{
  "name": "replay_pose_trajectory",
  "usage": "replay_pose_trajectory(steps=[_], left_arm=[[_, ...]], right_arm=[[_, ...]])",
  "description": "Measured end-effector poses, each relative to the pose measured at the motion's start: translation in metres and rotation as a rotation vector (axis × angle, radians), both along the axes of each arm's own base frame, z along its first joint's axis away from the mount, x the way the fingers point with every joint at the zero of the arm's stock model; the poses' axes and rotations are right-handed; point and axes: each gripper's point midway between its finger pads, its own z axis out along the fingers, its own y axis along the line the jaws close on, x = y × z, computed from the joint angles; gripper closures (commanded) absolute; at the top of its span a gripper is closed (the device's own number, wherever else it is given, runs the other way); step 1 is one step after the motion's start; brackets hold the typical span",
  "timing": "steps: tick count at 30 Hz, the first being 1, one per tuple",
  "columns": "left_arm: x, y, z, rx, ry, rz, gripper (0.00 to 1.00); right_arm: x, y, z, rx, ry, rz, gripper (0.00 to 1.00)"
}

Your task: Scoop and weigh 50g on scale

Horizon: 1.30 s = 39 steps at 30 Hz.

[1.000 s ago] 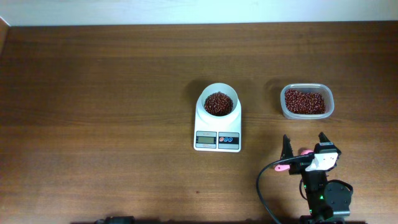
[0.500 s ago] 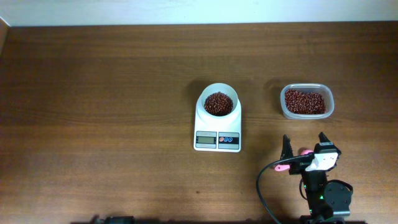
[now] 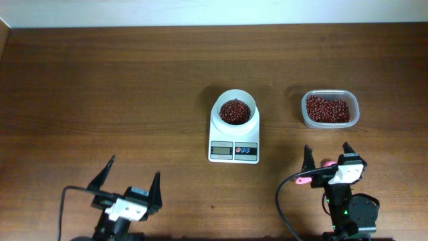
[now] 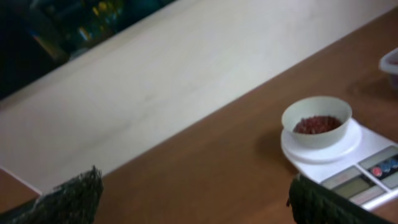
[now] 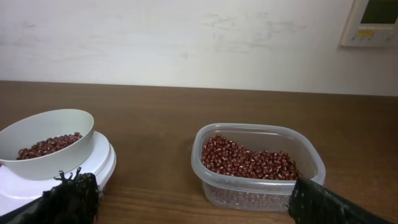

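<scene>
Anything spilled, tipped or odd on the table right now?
Nothing stands out. Beans sit in the bowl on the scale and in the clear tub; no stray grains visible. The pink spoon lies partly hidden under the open right gripper.

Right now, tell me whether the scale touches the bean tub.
Apart. Overhead view shows bare table between the scale and the clear plastic tub.

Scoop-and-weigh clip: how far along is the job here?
Done, apparently: beans sit in the bowl on the scale. Whether they reach the target is unclear; the display is unreadable. In hand: nothing. The right gripper and left gripper are open and empty; the pink spoon lies under the right one. Left: checking the reading; the tub holds beans for topping up.
</scene>
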Motion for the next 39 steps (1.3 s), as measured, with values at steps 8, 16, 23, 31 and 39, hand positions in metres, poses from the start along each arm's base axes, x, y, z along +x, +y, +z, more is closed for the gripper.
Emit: replay_pose_trajectory(steps=[8,16,23,31,39], left_arm=[[0.040,0.011,-0.025,-0.115,-0.050,0.066,0.01],[0.065,0.021,-0.065,-0.177,-0.061,0.117,0.01],[0.074,0.021,-0.090,-0.179,-0.050,0.120,0.01],[0.077,0.022,-0.111,-0.178,-0.018,0.129,0.01],[0.077,0.022,-0.118,-0.176,0.010,0.133,0.01]], right_arm=[[0.000,0.000,0.000,0.000,0.000,0.000,0.01],[0.000,0.000,0.000,0.000,0.000,0.000,0.01],[0.000,0.000,0.000,0.000,0.000,0.000,0.01],[0.000,0.000,0.000,0.000,0.000,0.000,0.01],[0.000,0.000,0.000,0.000,0.000,0.000,0.01]])
